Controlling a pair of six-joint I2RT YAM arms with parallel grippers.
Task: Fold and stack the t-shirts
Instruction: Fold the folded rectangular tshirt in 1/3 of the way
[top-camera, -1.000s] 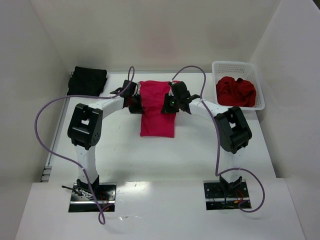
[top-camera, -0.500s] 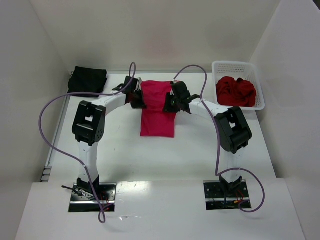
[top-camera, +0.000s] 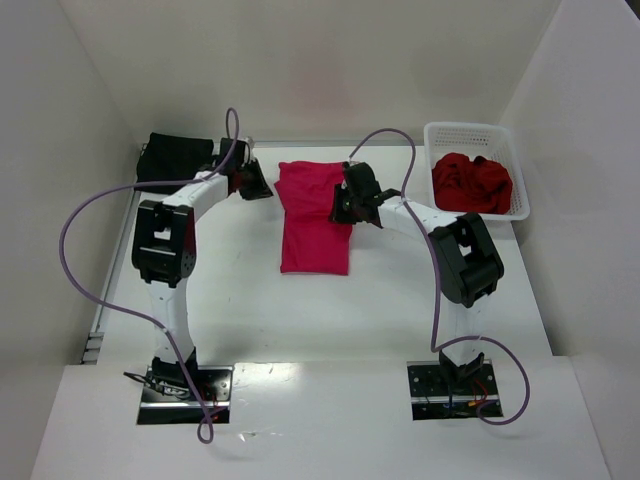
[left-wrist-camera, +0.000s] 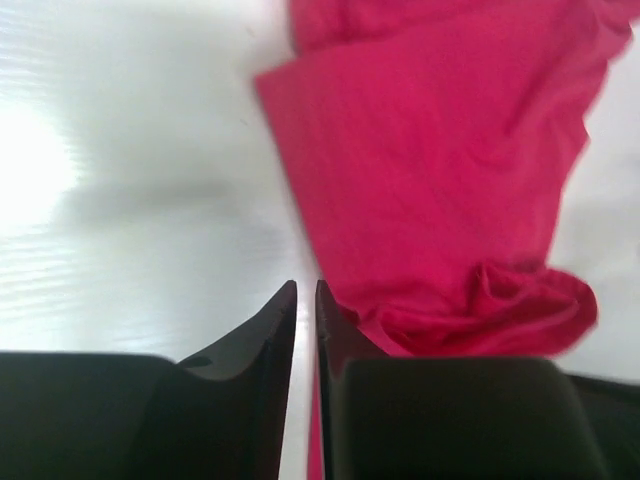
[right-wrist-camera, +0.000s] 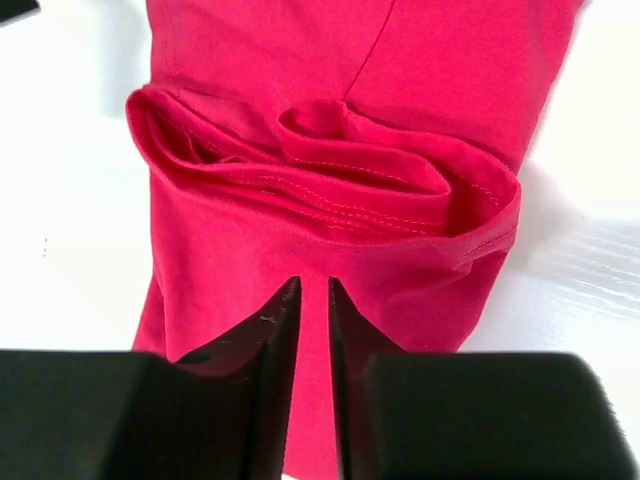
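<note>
A crimson-pink t-shirt (top-camera: 312, 218) lies folded into a long strip in the middle of the table; it also shows in the left wrist view (left-wrist-camera: 440, 170) and the right wrist view (right-wrist-camera: 330, 200). My left gripper (top-camera: 257, 184) is shut and empty over bare table just left of the shirt's far end (left-wrist-camera: 305, 290). My right gripper (top-camera: 344, 206) is shut, its tips (right-wrist-camera: 313, 282) over the shirt near a bunched hem fold. A black t-shirt (top-camera: 175, 158) lies folded at the far left. Dark red t-shirts (top-camera: 472, 182) lie crumpled in the basket.
A white lattice basket (top-camera: 475, 132) stands at the far right corner. White walls close in the table on three sides. Purple cables loop from both arms over the table.
My left gripper has pulled off the shirt's far left edge and moved left toward the black shirt. The right gripper has stayed at the shirt's right edge.
</note>
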